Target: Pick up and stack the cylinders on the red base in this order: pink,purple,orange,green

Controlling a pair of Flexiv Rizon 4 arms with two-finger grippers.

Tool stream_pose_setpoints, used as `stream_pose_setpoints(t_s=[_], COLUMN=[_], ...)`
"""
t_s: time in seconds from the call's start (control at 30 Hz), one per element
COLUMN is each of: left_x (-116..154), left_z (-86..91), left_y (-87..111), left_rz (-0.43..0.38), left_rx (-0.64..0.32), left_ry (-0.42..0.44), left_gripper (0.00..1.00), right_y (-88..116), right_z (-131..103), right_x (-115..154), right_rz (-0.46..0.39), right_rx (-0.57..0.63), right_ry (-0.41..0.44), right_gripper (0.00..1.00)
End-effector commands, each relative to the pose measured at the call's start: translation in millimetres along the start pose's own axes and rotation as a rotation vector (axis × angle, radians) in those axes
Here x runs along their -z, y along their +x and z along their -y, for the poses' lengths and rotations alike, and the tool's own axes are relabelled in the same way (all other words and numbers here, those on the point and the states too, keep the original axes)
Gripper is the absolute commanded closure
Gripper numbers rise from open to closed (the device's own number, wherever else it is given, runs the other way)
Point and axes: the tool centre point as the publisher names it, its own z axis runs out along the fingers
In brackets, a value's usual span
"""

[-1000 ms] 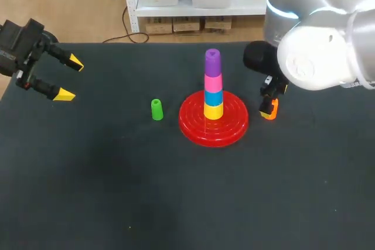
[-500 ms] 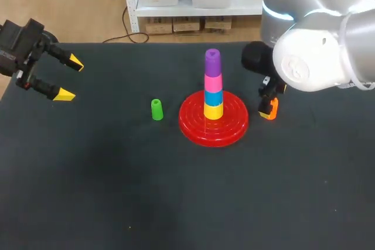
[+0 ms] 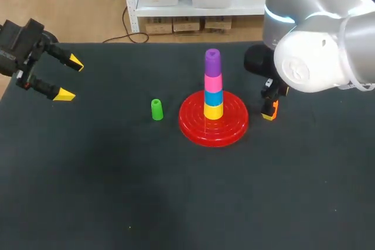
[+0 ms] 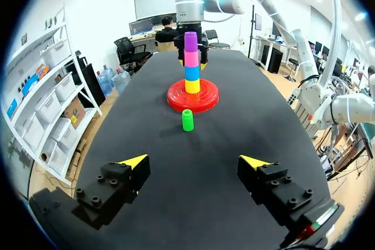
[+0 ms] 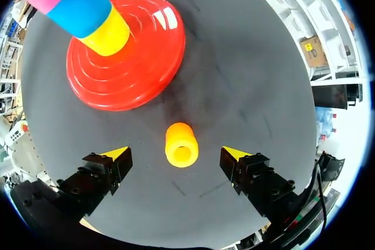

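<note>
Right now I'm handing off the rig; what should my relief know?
Left end effector: open, empty, at the table's left edge.
Right end effector: open, orange cylinder between its fingers, untouched, right of the red base.
Done: pink, then purple, stacked atop yellow and blue cylinders on the base.
Left: orange, then the green cylinder, standing on the table left of the base.

A: What colour is the base point(image 3: 193, 123)?
B: Glossy red, ringed with ridges. On it: yellow cylinder point(image 3: 213, 111), blue cylinder point(image 3: 213, 97), pink cylinder point(image 3: 213, 82), purple cylinder point(image 3: 212, 62).
A: And between the right gripper point(image 5: 176, 153) fingers?
B: An orange cylinder point(image 5: 181, 143); the tips are yellow. Ahead, past the base, a green cylinder point(image 3: 156, 109).
</note>
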Motion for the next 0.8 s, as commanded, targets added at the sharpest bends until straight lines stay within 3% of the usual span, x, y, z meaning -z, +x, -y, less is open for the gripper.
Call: stream_pose_setpoints(t_s=[0.03, 0.8], left_x=[-0.4, -0.4], left_z=[0.7, 0.7], left_y=[0.3, 0.3], left_rz=[-0.001, -0.001], left_rx=[-0.001, -0.001], left_ry=[-0.003, -0.003], left_gripper=[0.0, 0.0], right_y=[-5.3, -11.9], right_z=[2.6, 4.8], right_x=[-4.5, -7.2], right_rz=[-0.002, 0.001], right_rx=[0.008, 0.025], right_ry=[-0.01, -0.022], right_gripper=[0.0, 0.0])
